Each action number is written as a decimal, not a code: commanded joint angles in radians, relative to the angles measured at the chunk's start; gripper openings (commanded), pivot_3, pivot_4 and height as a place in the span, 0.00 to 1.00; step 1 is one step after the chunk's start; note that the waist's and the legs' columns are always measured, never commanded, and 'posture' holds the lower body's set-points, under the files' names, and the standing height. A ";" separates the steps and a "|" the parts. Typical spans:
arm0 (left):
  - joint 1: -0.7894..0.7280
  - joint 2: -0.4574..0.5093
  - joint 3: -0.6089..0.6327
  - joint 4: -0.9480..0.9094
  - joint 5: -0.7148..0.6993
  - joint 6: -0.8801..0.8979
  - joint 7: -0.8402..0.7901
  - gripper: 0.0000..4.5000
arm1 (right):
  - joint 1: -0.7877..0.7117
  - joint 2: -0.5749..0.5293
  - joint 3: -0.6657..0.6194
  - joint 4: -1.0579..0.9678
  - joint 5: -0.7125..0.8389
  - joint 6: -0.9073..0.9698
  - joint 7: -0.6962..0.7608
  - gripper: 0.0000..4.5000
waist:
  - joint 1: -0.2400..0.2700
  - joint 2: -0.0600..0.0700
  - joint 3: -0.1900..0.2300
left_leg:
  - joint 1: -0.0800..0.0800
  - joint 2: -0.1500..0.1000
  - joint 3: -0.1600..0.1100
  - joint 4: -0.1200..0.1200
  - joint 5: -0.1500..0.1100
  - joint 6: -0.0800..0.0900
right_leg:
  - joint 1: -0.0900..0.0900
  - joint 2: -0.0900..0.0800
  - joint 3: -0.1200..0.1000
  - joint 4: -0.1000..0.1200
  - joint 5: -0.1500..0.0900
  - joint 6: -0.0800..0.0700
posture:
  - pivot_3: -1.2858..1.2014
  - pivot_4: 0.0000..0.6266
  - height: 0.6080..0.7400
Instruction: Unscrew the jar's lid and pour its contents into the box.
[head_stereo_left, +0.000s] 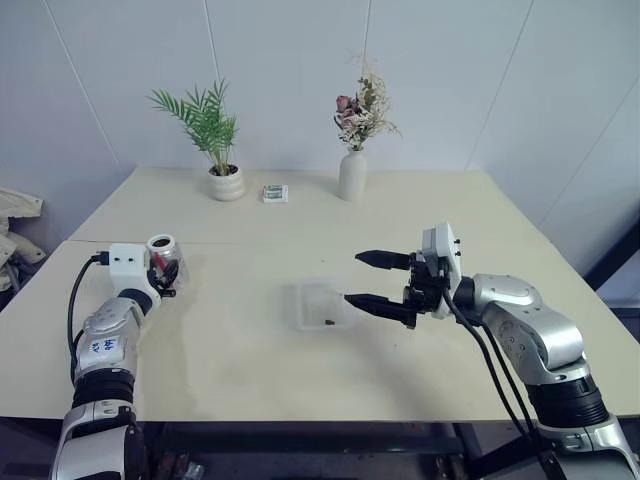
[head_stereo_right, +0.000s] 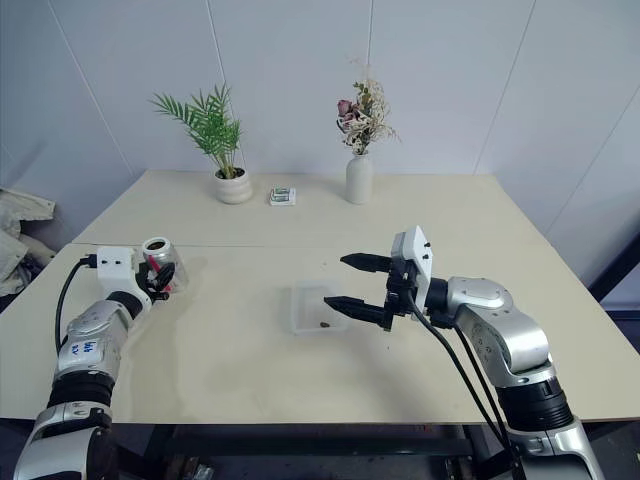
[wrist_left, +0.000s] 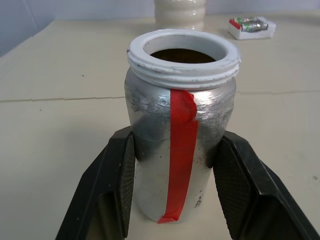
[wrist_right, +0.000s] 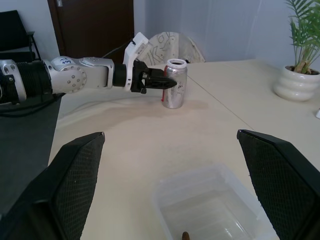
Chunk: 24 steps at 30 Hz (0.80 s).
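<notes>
Looks like a staged test room: plain white panelled walls, one bare beige table, potted palm and flower vase at its far edge

A dull, slightly crinkled silvery metallic skin is seen on the jar, with a strip of glossy red tape down its side and a matt white threaded rim. The box is made of clear, smooth plastic. The table is finished in a matt, pale surface, and the finger pads are covered in black, finely textured rubber.
</notes>
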<state>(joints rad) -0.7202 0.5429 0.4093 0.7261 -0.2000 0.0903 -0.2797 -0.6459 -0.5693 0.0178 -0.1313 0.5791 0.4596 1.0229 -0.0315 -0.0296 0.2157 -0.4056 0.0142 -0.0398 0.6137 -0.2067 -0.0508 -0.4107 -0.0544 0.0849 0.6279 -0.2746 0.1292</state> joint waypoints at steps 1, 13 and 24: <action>-0.021 0.009 0.048 -0.026 -0.075 0.010 -0.015 0.42 | -0.005 -0.024 -0.043 -0.019 0.007 -0.020 0.015 1.00 | 0.001 0.000 0.000 | 0.000 0.000 0.000 0.000 0.000 0.000 | 0.000 0.000 0.000 0.000 0.000 0.000 | 0.52 0.24 1.00; 0.005 0.023 0.041 -0.053 -0.099 0.018 -0.026 0.62 | -0.019 -0.009 -0.040 0.011 -0.006 -0.032 0.024 1.00 | 0.000 0.000 0.000 | 0.000 0.000 0.000 0.000 0.000 0.000 | 0.000 0.000 0.000 -0.001 0.000 0.000 | 0.52 0.24 1.00; 0.075 0.091 0.008 -0.187 -0.063 0.054 -0.030 0.98 | -0.020 -0.013 -0.044 0.030 -0.003 -0.048 0.045 1.00 | -0.002 0.000 0.000 | 0.000 0.000 0.000 -0.001 0.000 0.000 | 0.000 0.000 0.000 -0.001 0.000 0.000 | 0.52 0.24 1.00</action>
<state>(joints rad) -0.6605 0.5981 0.4015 0.6139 -0.2624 0.1356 -0.3029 -0.6477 -0.5778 -0.0022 -0.0775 0.5698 0.4339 1.0577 -0.0339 -0.0297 0.2157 -0.4057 0.0143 -0.0397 0.6122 -0.2070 -0.0512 -0.4110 -0.0544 0.0850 0.6265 -0.2746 0.1292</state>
